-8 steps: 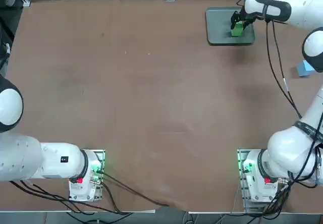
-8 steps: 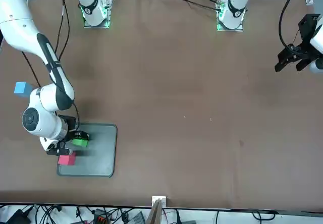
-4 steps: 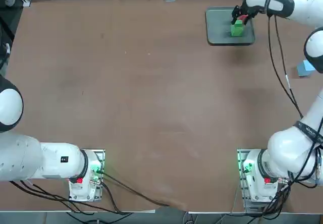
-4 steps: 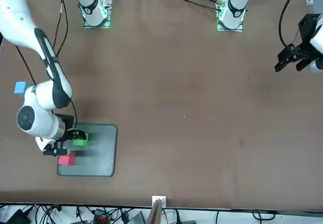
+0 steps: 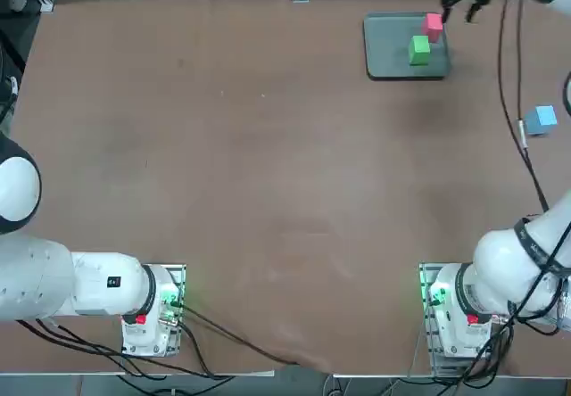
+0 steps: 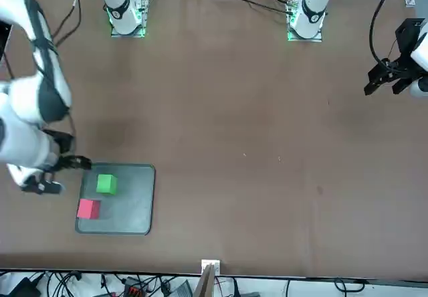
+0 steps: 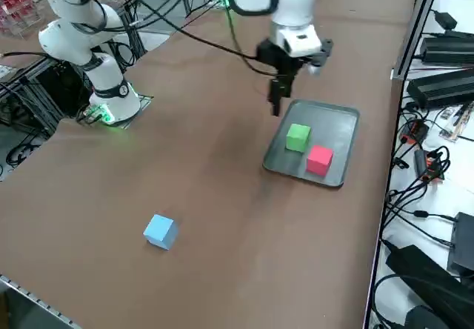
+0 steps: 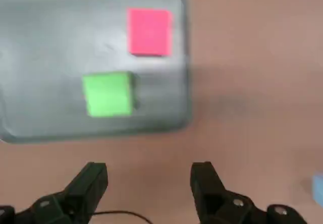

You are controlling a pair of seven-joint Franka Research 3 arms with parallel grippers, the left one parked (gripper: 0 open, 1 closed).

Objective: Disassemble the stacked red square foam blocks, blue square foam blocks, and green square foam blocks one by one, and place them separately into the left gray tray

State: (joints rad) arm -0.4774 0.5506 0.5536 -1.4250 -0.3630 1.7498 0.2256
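Note:
The gray tray [image 5: 389, 61] lies at the far right of the table. In it rest the green cube [image 5: 419, 50] and, apart from it, the red cube [image 5: 434, 26]. Both also show in the front view, green cube [image 6: 105, 184] and red cube [image 6: 88, 209]. The blue cube [image 5: 541, 119] sits alone on the table outside the tray, nearer the robot. My right gripper [image 5: 459, 5] hangs open and empty above the table, just off the tray's right edge. In the wrist view its fingers [image 8: 91, 181] frame bare table beside the tray [image 8: 45, 42].
The side view shows the blue cube [image 7: 160, 230] well apart from the tray [image 7: 338, 124]. Cables and equipment line the table's far edge. The broad brown tabletop [image 5: 268, 164] stretches to the left.
My right gripper has risen from around the green cube and swung off past the tray's edge. The green cube stays in the tray; the red cube shows again in the top view.

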